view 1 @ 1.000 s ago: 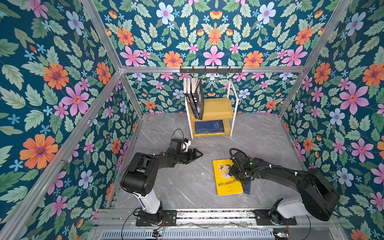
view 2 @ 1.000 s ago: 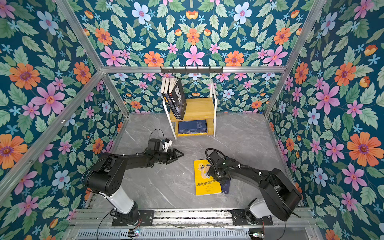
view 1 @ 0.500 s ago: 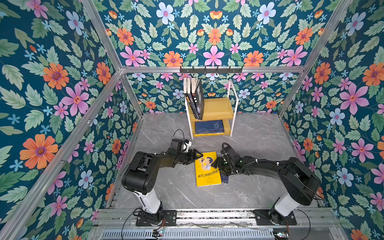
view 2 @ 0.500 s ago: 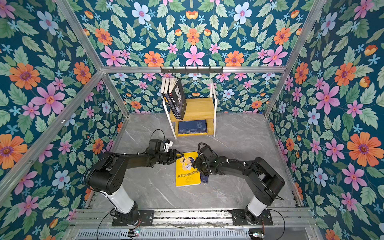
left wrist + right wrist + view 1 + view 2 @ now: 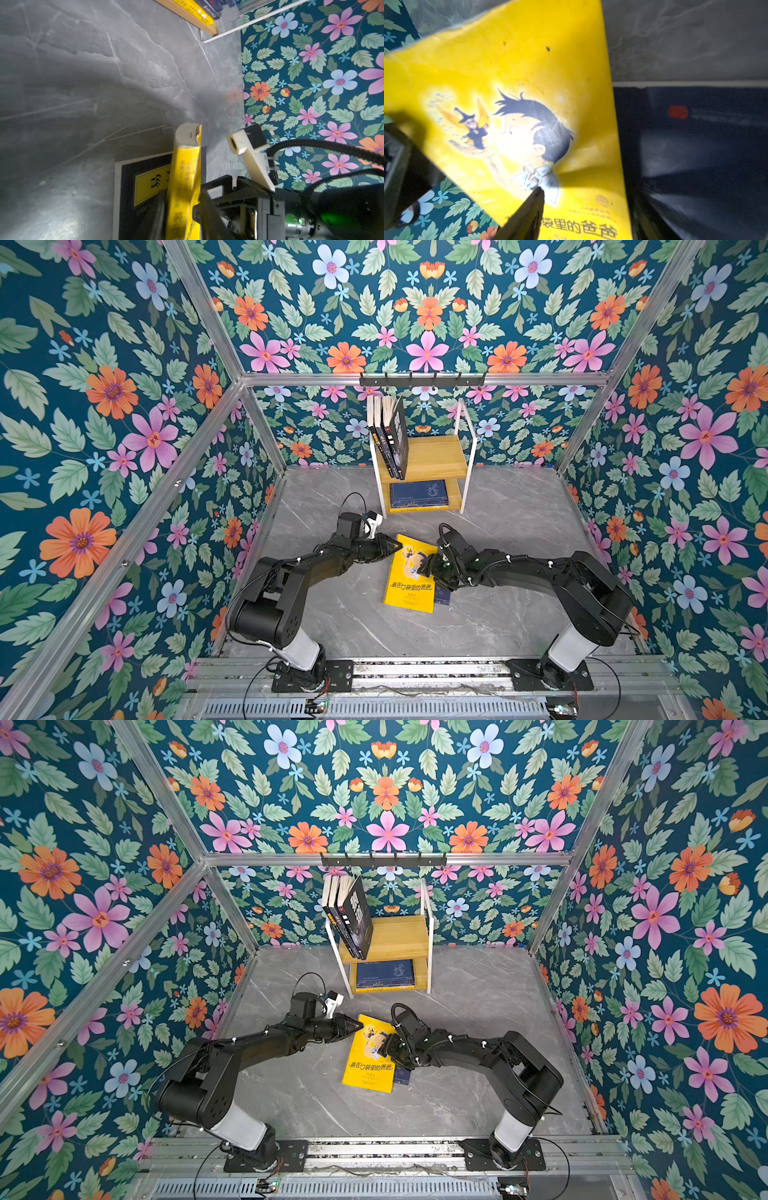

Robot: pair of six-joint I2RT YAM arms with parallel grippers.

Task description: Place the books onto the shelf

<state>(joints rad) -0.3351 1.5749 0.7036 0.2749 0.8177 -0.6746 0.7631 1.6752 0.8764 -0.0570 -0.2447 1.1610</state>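
A bright yellow book (image 5: 411, 572) (image 5: 370, 1056) lies partly on a navy book (image 5: 442, 596) (image 5: 128, 187) on the grey floor, its far end raised. My left gripper (image 5: 394, 546) (image 5: 182, 207) is shut on the yellow book's far left corner. My right gripper (image 5: 424, 566) (image 5: 588, 195) stands open at its right edge, one finger (image 5: 529, 207) over the cover. The shelf (image 5: 436, 456) stands at the back wall. Three books (image 5: 390, 435) lean upright on its upper board. A navy book (image 5: 417, 494) lies flat on the lower one.
A black hook rail (image 5: 422, 379) runs along the back wall above the shelf. Flowered walls close the floor on three sides. The arm bases sit on a metal rail (image 5: 415, 668) at the front edge.
The right gripper has slid the yellow book leftward across the floor. The left gripper has shut on its far corner, and that end now stands off the floor.
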